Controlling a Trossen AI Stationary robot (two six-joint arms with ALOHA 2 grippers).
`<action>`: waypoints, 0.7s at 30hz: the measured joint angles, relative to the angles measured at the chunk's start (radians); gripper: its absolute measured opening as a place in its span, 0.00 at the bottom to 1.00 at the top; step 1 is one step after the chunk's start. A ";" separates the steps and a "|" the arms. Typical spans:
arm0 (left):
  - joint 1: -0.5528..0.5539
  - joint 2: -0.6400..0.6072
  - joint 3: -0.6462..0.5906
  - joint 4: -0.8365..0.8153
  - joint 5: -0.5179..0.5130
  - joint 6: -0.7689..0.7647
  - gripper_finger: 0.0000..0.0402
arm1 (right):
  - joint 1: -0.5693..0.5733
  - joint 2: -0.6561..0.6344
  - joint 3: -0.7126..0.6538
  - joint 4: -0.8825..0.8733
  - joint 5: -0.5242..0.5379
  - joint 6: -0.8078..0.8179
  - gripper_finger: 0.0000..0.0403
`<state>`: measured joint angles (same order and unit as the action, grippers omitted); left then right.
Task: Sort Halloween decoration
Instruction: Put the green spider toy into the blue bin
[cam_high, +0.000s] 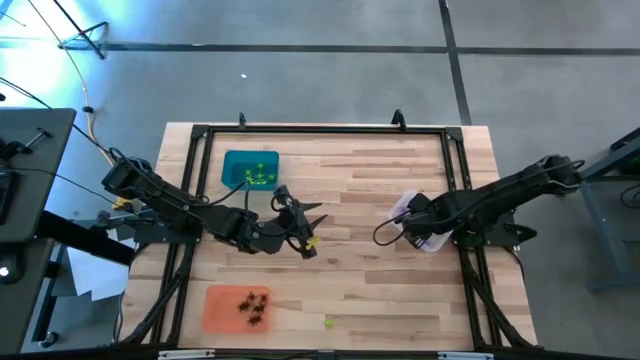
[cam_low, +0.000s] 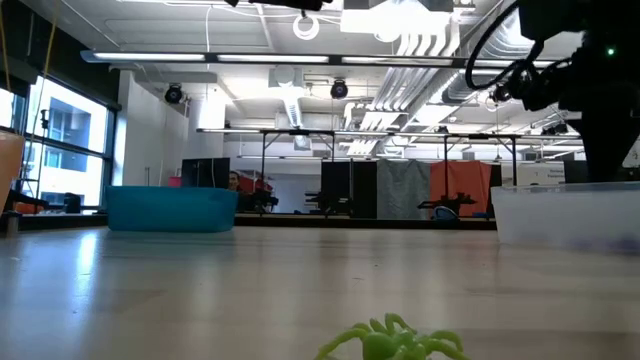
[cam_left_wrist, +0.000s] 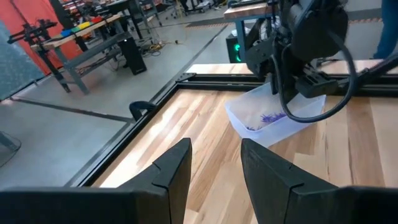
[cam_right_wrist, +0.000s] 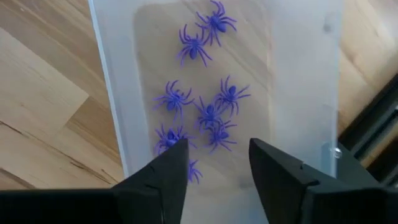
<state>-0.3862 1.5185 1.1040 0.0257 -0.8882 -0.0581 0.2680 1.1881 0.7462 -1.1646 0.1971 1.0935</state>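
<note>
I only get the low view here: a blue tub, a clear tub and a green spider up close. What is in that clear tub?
Observer: Purple spiders, a cluster of them, lie in the clear tray; the right claw hangs open just above them.
Operator: And the blue tub?
Observer: The teal tray holds yellow-green spiders.
Operator: Any other tubs?
Observer: An orange tray with black spiders sits at the table's near edge.
Operator: Is my green spider alone?
Observer: Yes, that green spider lies loose on the table, beside the orange tray.
</note>
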 joint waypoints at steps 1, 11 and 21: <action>0.000 0.000 0.000 0.000 -0.008 -0.009 0.32 | 0.000 0.000 0.015 -0.014 0.002 0.003 0.42; -0.001 -0.057 0.000 -0.120 -0.022 -0.098 0.32 | 0.068 -0.001 0.354 -0.108 0.269 -0.019 0.41; -0.052 -0.199 -0.010 -0.717 0.160 -0.551 0.32 | 0.113 0.039 0.280 0.787 0.414 -0.559 0.39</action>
<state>-0.4387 1.3194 1.0939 -0.6917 -0.7281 -0.6090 0.3809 1.2267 1.0266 -0.3776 0.6109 0.5350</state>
